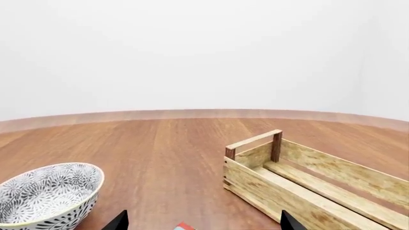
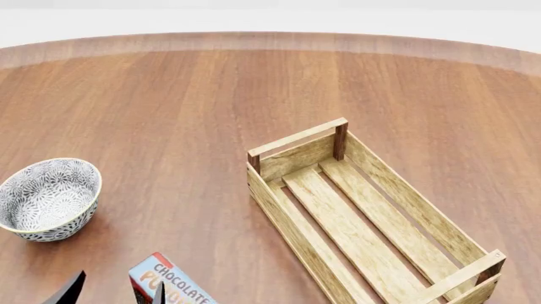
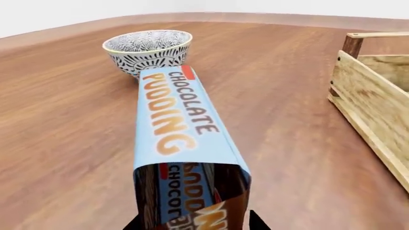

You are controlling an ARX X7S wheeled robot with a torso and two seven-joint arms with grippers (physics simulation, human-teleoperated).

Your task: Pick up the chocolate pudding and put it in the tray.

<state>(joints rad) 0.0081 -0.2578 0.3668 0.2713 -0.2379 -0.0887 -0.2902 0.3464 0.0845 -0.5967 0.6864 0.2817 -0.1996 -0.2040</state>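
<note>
Left wrist first: left end effector [image 1: 203, 221] fingers apart, a carton corner between them; bowl [image 1: 46, 195] and tray [image 1: 313, 179] beyond. Head view: chocolate pudding [image 2: 169, 282] stands on the surface [image 2: 169, 107], near the bowl, apart from the tray. Right wrist: right end effector [image 3: 195, 221] at the pudding's end, grip unclear

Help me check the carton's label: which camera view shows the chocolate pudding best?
The right wrist view: the chocolate pudding fills it, its blue side lettering readable. The head view shows only its top part, cut off by the frame's lower edge. The left wrist view catches just a red-and-blue corner.
</note>
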